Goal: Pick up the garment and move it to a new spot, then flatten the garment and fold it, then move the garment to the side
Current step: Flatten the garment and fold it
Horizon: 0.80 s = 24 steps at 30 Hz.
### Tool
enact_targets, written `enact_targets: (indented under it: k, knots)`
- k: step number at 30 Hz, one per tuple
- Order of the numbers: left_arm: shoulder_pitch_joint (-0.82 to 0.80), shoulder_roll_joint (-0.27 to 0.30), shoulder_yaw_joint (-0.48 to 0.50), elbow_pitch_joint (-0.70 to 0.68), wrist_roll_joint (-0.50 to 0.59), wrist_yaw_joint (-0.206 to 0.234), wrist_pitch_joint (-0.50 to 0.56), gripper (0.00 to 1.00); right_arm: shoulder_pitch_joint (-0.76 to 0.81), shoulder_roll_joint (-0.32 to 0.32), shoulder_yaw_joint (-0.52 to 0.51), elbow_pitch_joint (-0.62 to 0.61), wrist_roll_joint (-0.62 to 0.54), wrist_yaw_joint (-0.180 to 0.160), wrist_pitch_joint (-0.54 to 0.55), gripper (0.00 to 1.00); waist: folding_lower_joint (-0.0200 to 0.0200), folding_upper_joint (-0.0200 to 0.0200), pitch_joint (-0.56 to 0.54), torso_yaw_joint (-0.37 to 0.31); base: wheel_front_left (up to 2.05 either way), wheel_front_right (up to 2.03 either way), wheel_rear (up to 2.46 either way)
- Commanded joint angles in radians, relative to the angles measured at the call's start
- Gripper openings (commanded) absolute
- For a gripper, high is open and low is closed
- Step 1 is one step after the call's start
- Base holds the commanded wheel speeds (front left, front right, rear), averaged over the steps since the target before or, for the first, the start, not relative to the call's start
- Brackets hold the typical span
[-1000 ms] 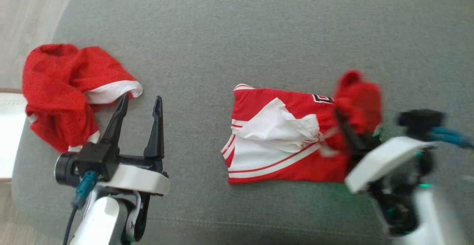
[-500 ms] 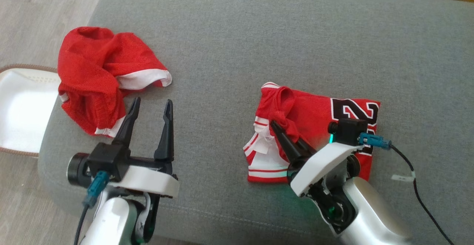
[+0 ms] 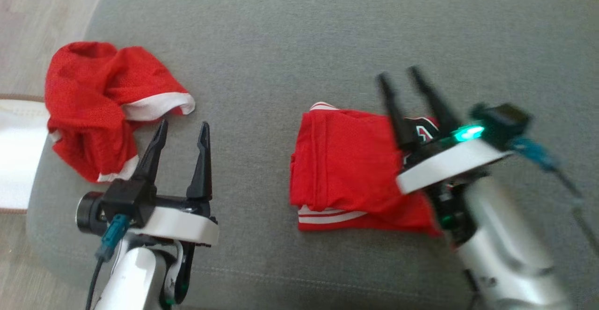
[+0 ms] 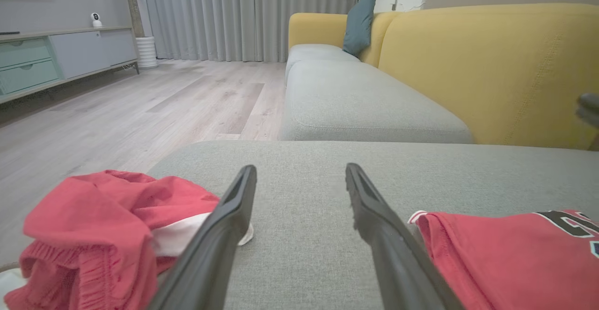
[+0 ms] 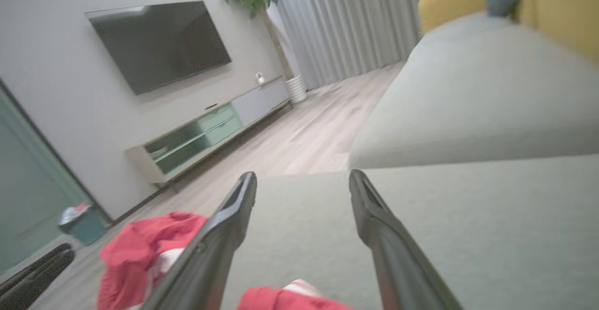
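- Jaws on my right gripper (image 3: 398,75) stand spread wide with nothing between them; plain grey fabric shows through the gap.
- Its fingers (image 3: 395,113) rise over the right part of the folded garment (image 3: 346,160), and their tips reach past its far edge, above the grey cushion (image 3: 281,33). The picture is smeared there, so I cannot tell whether I touch the cloth.
- Jaws on my left gripper (image 3: 182,126) are just as wide and hold nothing. It hangs over the front left part of the cushion.
- The folded garment, a red jersey in a rough rectangle, lies flat on the cushion, a little right of its middle. A white-and-red striped hem runs along its near edge, and a bit of black number peeks out beside my right fingers.
- A crumpled red cloth (image 3: 93,99) with a white band sits at the cushion's left end, just beyond my left fingertips and well apart from the folded garment.
- Off the cushion's left edge, a white thing with a brown rim (image 3: 16,160) lies on the pale wood floor (image 3: 28,10).
- Beyond the cushion's far side stands a yellow sofa back (image 4: 491,66) with a teal pillow (image 4: 360,19).
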Motion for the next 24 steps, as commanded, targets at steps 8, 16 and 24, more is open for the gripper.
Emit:
enact_targets:
  k: [8,16,24]
  knots:
    - [-0.02,0.014,0.074,-0.04,0.014,-0.006,-0.012,1.0,0.194,-0.075,-0.298,-0.259,-0.218,0.007,0.081,1.0,0.0,0.0,-0.017,-0.064,0.0,0.0,0.0]
    - [0.025,0.042,0.1,-0.023,0.008,-0.018,-0.012,1.0,0.403,-0.045,-0.438,-0.452,-0.293,0.007,0.18,1.0,0.0,0.0,-0.062,-0.133,0.0,0.0,0.0]
    - [0.085,0.052,0.099,-0.016,-0.004,-0.011,-0.003,1.0,0.488,-0.028,-0.439,-0.498,-0.302,0.007,0.213,1.0,0.0,0.0,-0.119,-0.163,0.0,0.0,0.0]
